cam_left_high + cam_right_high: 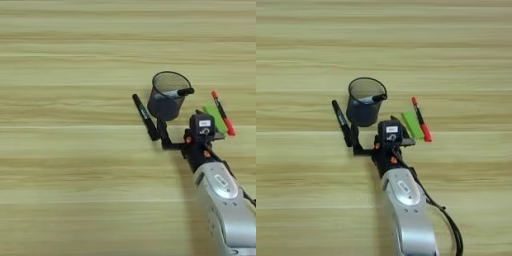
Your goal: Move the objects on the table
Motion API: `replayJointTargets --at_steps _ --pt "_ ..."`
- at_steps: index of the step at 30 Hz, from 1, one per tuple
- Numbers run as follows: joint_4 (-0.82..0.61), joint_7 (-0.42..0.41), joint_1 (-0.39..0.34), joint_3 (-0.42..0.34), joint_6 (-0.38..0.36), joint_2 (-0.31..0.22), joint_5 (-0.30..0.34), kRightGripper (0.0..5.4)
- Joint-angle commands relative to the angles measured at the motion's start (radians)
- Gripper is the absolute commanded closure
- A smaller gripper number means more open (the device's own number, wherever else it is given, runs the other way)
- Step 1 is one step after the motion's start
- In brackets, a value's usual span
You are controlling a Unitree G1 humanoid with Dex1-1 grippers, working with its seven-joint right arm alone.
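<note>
The dark mesh pen cup [364, 107] stood upright on the wooden table [65, 165], a round see-through basket of fine wire, narrower at the foot than at the rim. One dark pen [181, 92] leaned inside it, its tip poking over the rim on the side toward the red pen.

Just to the left of the cup lay the long black marker [145, 117], a slim matte stick slanting across the grain, its near end running down past the cup's base. To the right of the cup lay the small bright-green block [412, 125], flat and rectangular, and touching its far edge the thin red pen [421, 119], glossy, with a thicker red cap at the near end.

The right gripper [352, 136] came in below the cup on a silver, smooth-shelled forearm, with a black cable trailing along it. One black finger [163, 131] reached up beside the near end of the marker, close under the cup's foot. The fingers stood wide open, and they did not have hold of the marker. The black wrist housing covered the green block's near corner.

The table was pale, striped in yellow-tan bands.
</note>
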Motion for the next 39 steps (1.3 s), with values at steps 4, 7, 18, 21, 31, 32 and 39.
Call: replayJointTargets --at_steps 4,7,18,21,31,32,39 --pt "-0.052 -0.007 -0.081 -0.035 -0.045 -0.022 0.009 0.04" --pt "-0.051 -0.008 -0.097 -0.048 -0.045 -0.025 0.013 0.04" --pt "-0.062 -0.007 -0.144 -0.081 -0.041 -0.027 0.034 0.04" --pt "-0.062 -0.006 -0.149 -0.088 -0.040 -0.028 0.038 0.04" --pt "-0.056 0.002 -0.177 -0.104 -0.022 -0.023 0.088 0.04" --pt "-0.049 0.001 -0.183 -0.105 -0.022 -0.024 0.090 0.04" --pt "0.006 0.002 -0.221 -0.110 -0.035 -0.030 0.095 0.04"
